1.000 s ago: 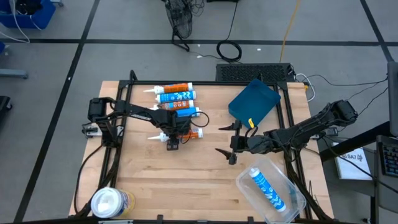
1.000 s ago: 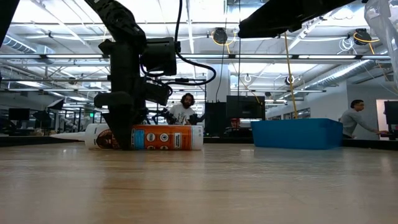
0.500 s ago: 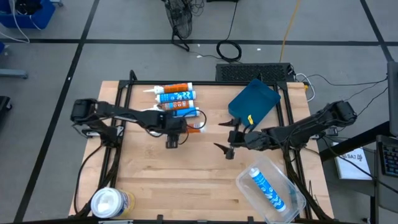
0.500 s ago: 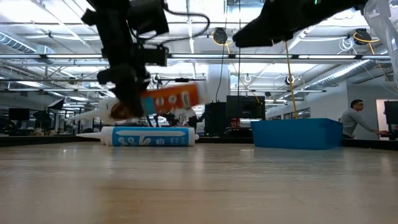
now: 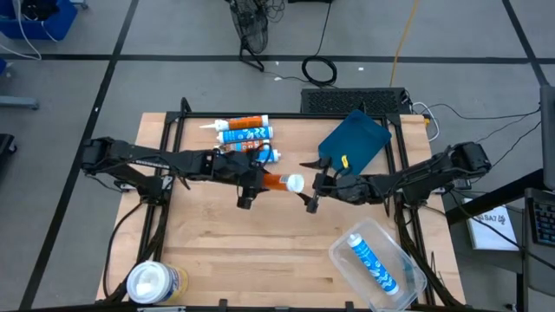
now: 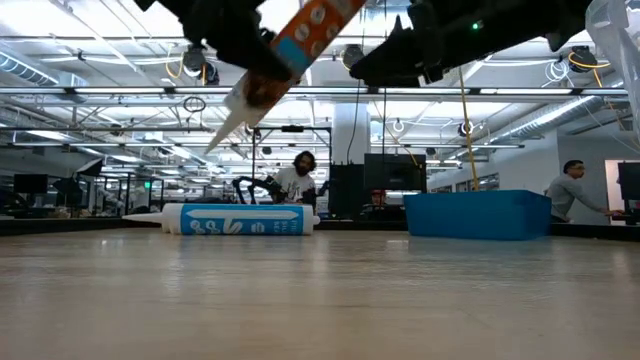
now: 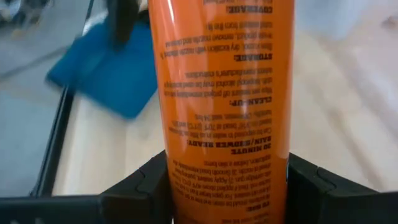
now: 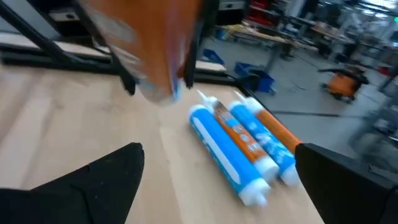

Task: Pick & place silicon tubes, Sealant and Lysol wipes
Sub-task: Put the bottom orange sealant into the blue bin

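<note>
My left gripper [image 5: 250, 184] is shut on an orange sealant tube [image 5: 276, 181] and holds it in the air over the table's middle; the tube also shows in the low view [image 6: 300, 35] and the left wrist view [image 7: 224, 93]. My right gripper [image 5: 310, 185] is open and empty just right of the tube's white base [image 5: 295, 183], touching nothing. Several more tubes [image 5: 247, 137] lie side by side at the far left. The yellow Lysol wipes canister [image 5: 154, 282] stands on its base at the near left corner. My left gripper pinches the orange tube's round body [image 7: 227, 168] between its two fingers [image 7: 146, 186], toward the nozzle end. The fingers lie across the tube. The tube is lifted clear and tilted, its nozzle [image 6: 228, 125] pointing down and its white base up toward my right gripper.
A blue bin sits at the far right. A clear plastic tub [image 5: 377, 264] with a blue tube [image 5: 373, 260] in it sits at the near right corner. A blue tube [image 6: 240, 218] lies on the table below the lifted one. People stand in the room beyond.
My left gripper has lifted the orange tube off the table and carried it a little toward the right edge; the tube has tipped from lying flat to nozzle down, base up. My right gripper, still open, has moved toward the left and far edges, closer to the tube's base.
</note>
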Controlling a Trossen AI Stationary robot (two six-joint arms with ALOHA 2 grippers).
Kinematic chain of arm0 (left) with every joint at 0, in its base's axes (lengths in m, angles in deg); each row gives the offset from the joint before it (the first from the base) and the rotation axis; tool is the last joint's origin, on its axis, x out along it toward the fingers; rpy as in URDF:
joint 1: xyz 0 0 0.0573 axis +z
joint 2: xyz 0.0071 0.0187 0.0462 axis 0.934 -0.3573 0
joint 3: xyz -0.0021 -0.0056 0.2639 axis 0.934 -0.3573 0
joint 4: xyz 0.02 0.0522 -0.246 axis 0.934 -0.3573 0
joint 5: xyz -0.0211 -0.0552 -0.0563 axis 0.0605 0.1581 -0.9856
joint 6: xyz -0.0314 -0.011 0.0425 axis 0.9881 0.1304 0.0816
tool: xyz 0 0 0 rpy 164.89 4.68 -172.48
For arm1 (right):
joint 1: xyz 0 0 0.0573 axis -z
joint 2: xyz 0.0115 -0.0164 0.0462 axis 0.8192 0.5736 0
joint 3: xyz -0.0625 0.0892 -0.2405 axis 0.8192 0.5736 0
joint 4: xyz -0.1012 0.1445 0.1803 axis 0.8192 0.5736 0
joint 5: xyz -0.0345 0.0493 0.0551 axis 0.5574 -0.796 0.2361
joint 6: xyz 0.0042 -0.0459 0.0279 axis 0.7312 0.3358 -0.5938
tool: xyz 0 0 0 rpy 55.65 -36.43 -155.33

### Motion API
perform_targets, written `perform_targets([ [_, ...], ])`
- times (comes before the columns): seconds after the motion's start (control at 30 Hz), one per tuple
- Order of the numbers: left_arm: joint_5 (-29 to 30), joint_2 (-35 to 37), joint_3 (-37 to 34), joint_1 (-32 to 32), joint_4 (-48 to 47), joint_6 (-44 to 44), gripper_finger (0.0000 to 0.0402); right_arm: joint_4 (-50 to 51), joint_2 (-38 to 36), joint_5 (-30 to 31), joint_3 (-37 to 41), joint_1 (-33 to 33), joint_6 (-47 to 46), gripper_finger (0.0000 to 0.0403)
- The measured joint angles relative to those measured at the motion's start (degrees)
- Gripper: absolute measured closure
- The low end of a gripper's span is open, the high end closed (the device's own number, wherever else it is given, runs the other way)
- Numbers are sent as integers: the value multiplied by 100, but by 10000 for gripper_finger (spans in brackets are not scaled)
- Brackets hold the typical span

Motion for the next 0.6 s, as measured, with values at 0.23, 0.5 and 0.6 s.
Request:
perform_targets([
  [0.23,-41,-9,-2,14,252,-123,192,-1293,0,-1549,0,241,81,11],
  [0.5,-61,-9,-2,79,342,-123,192,-2102,-2,-2492,0,482,146,12],
  [0.6,-136,-7,0,125,469,-119,192,-2089,0,-2493,0,542,146,12],
])
